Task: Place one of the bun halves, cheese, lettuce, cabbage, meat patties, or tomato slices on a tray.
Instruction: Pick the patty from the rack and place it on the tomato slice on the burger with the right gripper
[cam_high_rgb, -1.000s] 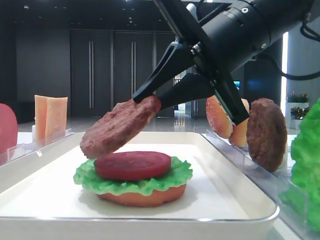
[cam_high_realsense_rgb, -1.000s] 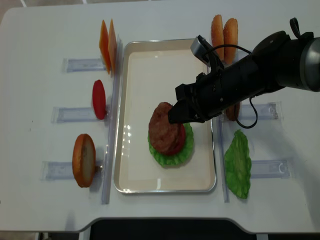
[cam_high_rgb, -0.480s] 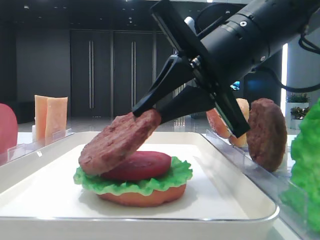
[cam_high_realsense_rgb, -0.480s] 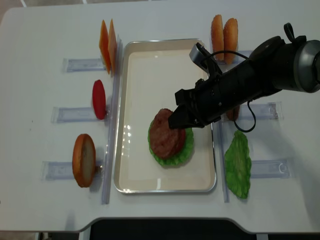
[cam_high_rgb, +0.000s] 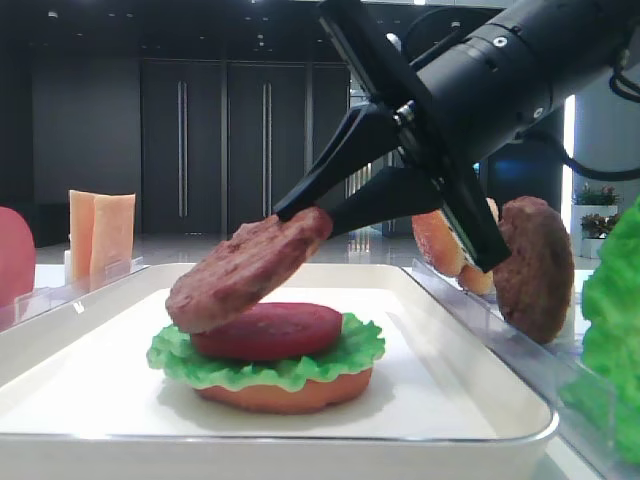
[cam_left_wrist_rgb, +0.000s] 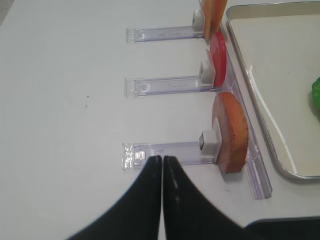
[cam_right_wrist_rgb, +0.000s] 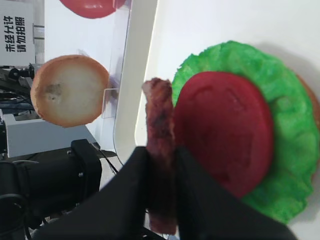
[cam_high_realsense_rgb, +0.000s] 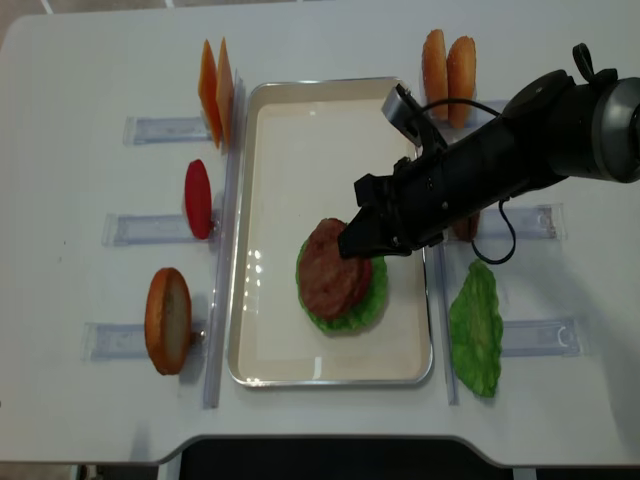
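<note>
While clamped on the rim of the meat patty (cam_high_rgb: 245, 270), the right gripper (cam_high_rgb: 312, 216) holds it tilted over the tomato slice (cam_high_rgb: 267, 330), lettuce (cam_high_rgb: 265, 362) and bun half (cam_high_rgb: 285, 391) stacked in the tray (cam_high_rgb: 480, 400). Best to level the patty, centre it, then let go low.

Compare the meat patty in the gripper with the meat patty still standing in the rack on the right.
The gripped meat patty is pinched at its edge by the right gripper and tilts over the tomato slice. The racked meat patty stands upright on edge outside the tray, untouched. Both are dark-brown, grainy discs.
</note>
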